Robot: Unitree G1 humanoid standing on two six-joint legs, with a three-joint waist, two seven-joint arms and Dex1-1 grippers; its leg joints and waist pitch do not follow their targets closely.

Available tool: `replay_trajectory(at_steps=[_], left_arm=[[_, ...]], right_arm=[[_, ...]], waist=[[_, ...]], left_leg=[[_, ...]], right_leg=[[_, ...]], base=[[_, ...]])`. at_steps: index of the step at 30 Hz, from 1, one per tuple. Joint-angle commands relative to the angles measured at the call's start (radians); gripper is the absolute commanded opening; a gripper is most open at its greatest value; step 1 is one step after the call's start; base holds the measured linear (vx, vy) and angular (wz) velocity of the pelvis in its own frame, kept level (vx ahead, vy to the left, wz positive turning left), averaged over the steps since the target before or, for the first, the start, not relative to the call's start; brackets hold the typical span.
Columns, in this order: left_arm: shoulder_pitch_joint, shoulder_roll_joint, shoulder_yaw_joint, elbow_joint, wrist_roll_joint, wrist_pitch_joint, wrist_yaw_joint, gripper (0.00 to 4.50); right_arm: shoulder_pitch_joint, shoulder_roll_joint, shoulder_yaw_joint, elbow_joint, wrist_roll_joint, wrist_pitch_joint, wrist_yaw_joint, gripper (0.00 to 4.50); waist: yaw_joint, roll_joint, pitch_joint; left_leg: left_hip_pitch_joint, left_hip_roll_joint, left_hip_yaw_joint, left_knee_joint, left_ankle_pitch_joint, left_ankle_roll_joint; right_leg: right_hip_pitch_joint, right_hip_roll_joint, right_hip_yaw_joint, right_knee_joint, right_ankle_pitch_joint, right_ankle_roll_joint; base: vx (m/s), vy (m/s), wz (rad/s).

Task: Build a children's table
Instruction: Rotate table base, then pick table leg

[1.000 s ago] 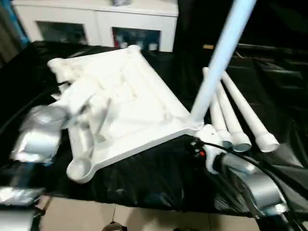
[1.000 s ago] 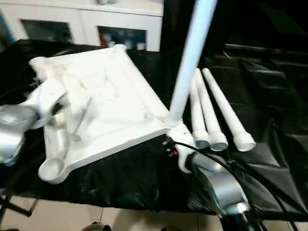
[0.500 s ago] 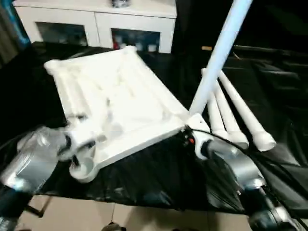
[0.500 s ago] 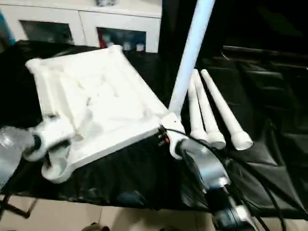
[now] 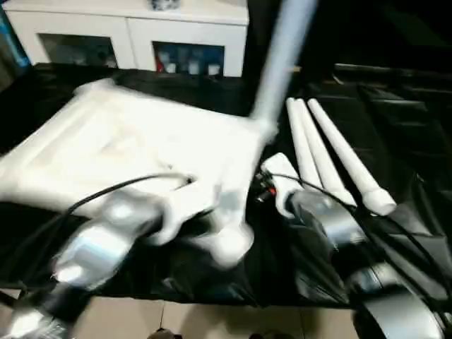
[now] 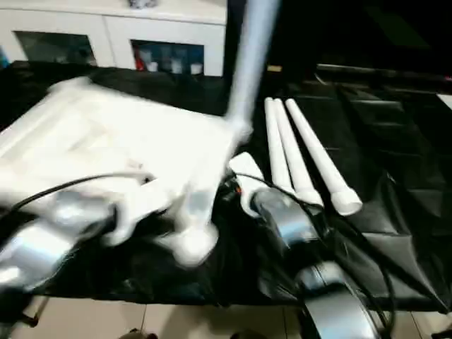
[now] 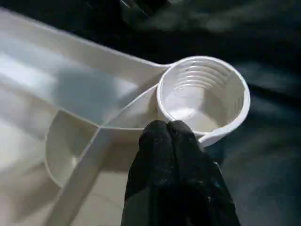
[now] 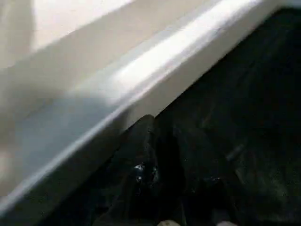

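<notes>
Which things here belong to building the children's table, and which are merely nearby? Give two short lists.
Belonging to the job:
tabletop, underside up
corner socket, empty
standing leg, at the tabletop's corner
three loose legs, side by side on the black sheet

Merely nearby:
white cabinet with glass doors
black sheet

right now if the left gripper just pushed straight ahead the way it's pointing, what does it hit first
Most likely the round corner socket of the upturned tabletop. The left gripper, its fingers closed together, sits at the socket's near rim, so it would meet that rim or slide into the ribbed cup. Depth is hard to judge here.
</notes>
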Motion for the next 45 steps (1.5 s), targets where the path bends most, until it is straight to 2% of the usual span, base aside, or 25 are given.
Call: replay_trajectory(at_steps=[1,3,6,7,9,10,12,14,16,19,20,22,23,24,28,30,34,36,40,43,45], left_arm=[[-0.024,-0.007,-0.010,0.052,0.032,-0.044,0.057,0.00],[-0.032,-0.007,-0.010,0.078,0.047,-0.057,0.083,0.00],[-0.032,-0.001,-0.008,0.081,0.054,-0.059,0.094,0.00],[-0.030,0.001,-0.005,0.072,0.053,-0.054,0.090,0.00],[-0.026,-0.002,0.014,0.041,0.037,-0.048,0.083,0.00],[-0.028,-0.005,0.031,0.026,0.019,-0.044,0.076,0.00],[-0.032,-0.007,0.046,0.019,0.000,-0.044,0.075,0.00],[-0.038,-0.012,0.068,0.013,-0.026,-0.044,0.075,0.32],[-0.043,-0.018,0.092,0.005,-0.069,-0.036,0.058,0.44],[-0.043,-0.029,0.098,0.001,-0.084,-0.050,0.058,0.66],[-0.044,-0.035,0.101,0.002,-0.089,-0.054,0.058,0.82],[-0.045,-0.038,0.101,0.004,-0.093,-0.057,0.056,0.87],[-0.048,-0.043,0.099,0.000,-0.103,-0.057,0.046,0.98],[-0.048,-0.044,0.098,-0.002,-0.106,-0.056,0.042,1.12],[-0.051,-0.049,0.095,-0.022,-0.139,-0.043,0.031,1.31],[-0.053,-0.051,0.097,-0.027,-0.151,-0.039,0.029,1.56],[-0.056,-0.051,0.104,-0.032,-0.161,-0.034,0.027,1.75],[-0.056,-0.051,0.105,-0.033,-0.162,-0.033,0.026,2.00],[-0.060,-0.052,0.106,-0.033,-0.172,-0.030,0.028,2.09],[-0.075,-0.051,0.098,-0.005,-0.147,-0.058,0.060,2.43],[-0.078,-0.049,0.095,-0.001,-0.142,-0.062,0.062,2.45]], right_arm=[[-0.015,0.025,0.004,0.018,-0.001,-0.027,0.006,0.36],[-0.018,0.025,-0.008,0.027,0.001,-0.039,-0.003,0.19],[-0.017,0.015,-0.031,0.023,0.004,-0.054,-0.033,0.19],[-0.022,0.010,-0.045,0.026,0.008,-0.055,-0.051,0.19],[-0.028,-0.005,-0.098,0.001,0.049,-0.030,-0.057,0.19],[-0.031,-0.024,-0.134,-0.028,0.070,-0.026,-0.069,0.41],[-0.030,-0.040,-0.152,-0.057,0.071,-0.020,-0.087,0.56],[-0.026,-0.058,-0.172,-0.101,0.069,0.009,-0.115,0.71],[-0.024,-0.078,-0.208,-0.155,0.068,0.060,-0.171,0.94],[-0.020,-0.095,-0.237,-0.186,0.069,0.109,-0.210,1.04],[-0.019,-0.102,-0.245,-0.194,0.066,0.134,-0.224,1.26],[-0.018,-0.109,-0.248,-0.203,0.061,0.153,-0.236,1.38],[-0.021,-0.117,-0.258,-0.211,0.057,0.207,-0.257,1.48],[-0.022,-0.119,-0.259,-0.213,0.055,0.219,-0.262,1.59],[-0.016,-0.126,-0.268,-0.254,0.039,0.305,-0.312,1.92],[-0.018,-0.129,-0.273,-0.259,0.036,0.323,-0.325,2.12],[-0.021,-0.134,-0.267,-0.274,0.031,0.364,-0.341,2.36],[-0.023,-0.136,-0.265,-0.274,0.028,0.370,-0.343,2.57],[-0.039,-0.143,-0.262,-0.244,0.019,0.397,-0.356,2.73],[-0.067,-0.153,-0.241,-0.177,0.015,0.449,-0.330,3.08],[-0.072,-0.156,-0.237,-0.164,0.012,0.457,-0.327,3.11]], waist=[[0.007,0.001,-0.071],[0.006,0.000,-0.073],[0.010,0.001,-0.074],[0.010,0.005,-0.073],[0.012,0.004,-0.074],[0.016,0.003,-0.074],[0.019,0.004,-0.073],[0.021,0.000,-0.072],[0.023,-0.001,-0.073],[0.024,0.000,-0.073],[0.024,-0.001,-0.074],[0.025,-0.002,-0.074],[0.024,-0.002,-0.075],[0.023,0.001,-0.074],[0.024,-0.001,-0.074],[0.024,0.003,-0.074],[0.024,0.002,-0.074],[0.023,0.002,-0.074],[0.023,0.002,-0.075],[0.023,0.005,-0.076],[0.024,0.003,-0.076]], left_leg=[[0.005,0.034,-0.020,-0.065,-0.167,-0.002],[0.010,0.035,-0.018,-0.064,-0.163,-0.001],[0.014,0.036,-0.017,-0.063,-0.151,0.003],[0.014,0.037,-0.016,-0.063,-0.148,0.002],[0.015,0.037,-0.016,-0.064,-0.151,-0.002],[0.019,0.038,-0.014,-0.063,-0.156,-0.002],[0.017,0.037,-0.014,-0.063,-0.149,-0.003],[0.016,0.033,-0.013,-0.063,-0.153,-0.011],[0.016,0.031,-0.013,-0.062,-0.151,-0.014],[0.016,0.030,-0.013,-0.062,-0.153,-0.016],[0.016,0.030,-0.013,-0.062,-0.152,-0.018],[0.015,0.030,-0.013,-0.061,-0.149,-0.018],[0.014,0.029,-0.013,-0.061,-0.147,-0.018],[0.016,0.028,-0.013,-0.061,-0.141,-0.019],[0.015,0.029,-0.013,-0.061,-0.139,-0.025],[0.017,0.029,-0.013,-0.061,-0.148,-0.029],[0.017,0.029,-0.013,-0.061,-0.156,-0.036],[0.017,0.029,-0.013,-0.061,-0.156,-0.039],[0.016,0.027,-0.012,-0.060,-0.146,-0.042],[0.017,0.028,-0.013,-0.059,-0.147,-0.040],[0.016,0.027,-0.013,-0.058,-0.151,-0.041]], right_leg=[[0.053,-0.060,0.050,-0.065,-0.169,-0.215],[0.050,-0.058,0.050,-0.063,-0.154,-0.219],[0.048,-0.057,0.050,-0.061,-0.131,-0.228],[0.048,-0.056,0.050,-0.060,-0.127,-0.230],[0.050,-0.056,0.050,-0.058,-0.114,-0.235],[0.047,-0.055,0.050,-0.059,-0.113,-0.234],[0.048,-0.053,0.050,-0.057,-0.109,-0.232],[0.049,-0.050,0.050,-0.059,-0.125,-0.217],[0.049,-0.050,0.050,-0.060,-0.132,-0.209],[0.048,-0.049,0.050,-0.061,-0.144,-0.200],[0.048,-0.049,0.050,-0.061,-0.143,-0.197],[0.048,-0.049,0.050,-0.061,-0.140,-0.195],[0.049,-0.048,0.049,-0.061,-0.137,-0.194],[0.049,-0.046,0.049,-0.061,-0.132,-0.193],[0.050,-0.047,0.049,-0.060,-0.126,-0.192],[0.048,-0.048,0.049,-0.061,-0.138,-0.188],[0.048,-0.047,0.049,-0.062,-0.143,-0.181],[0.048,-0.046,0.049,-0.061,-0.142,-0.179],[0.050,-0.045,0.049,-0.060,-0.124,-0.182],[0.051,-0.045,0.049,-0.059,-0.114,-0.191],[0.051,-0.046,0.049,-0.059,-0.114,-0.193]], base=[[0.000,0.000,0.00],[0.000,0.000,0.00],[0.000,0.000,0.00],[0.000,0.000,0.00],[0.000,0.000,0.00],[0.000,0.000,0.00],[0.000,0.000,0.00],[0.000,0.000,0.00],[0.000,0.000,0.00],[0.000,0.000,0.00],[0.000,0.000,0.00],[0.000,0.000,0.00],[0.000,0.000,0.00],[0.000,0.000,0.00],[0.000,0.000,0.00],[0.000,0.000,0.00],[0.000,0.000,0.00],[0.000,0.000,0.00],[0.000,0.000,0.00],[0.000,0.000,0.00],[0.000,0.000,0.00]])
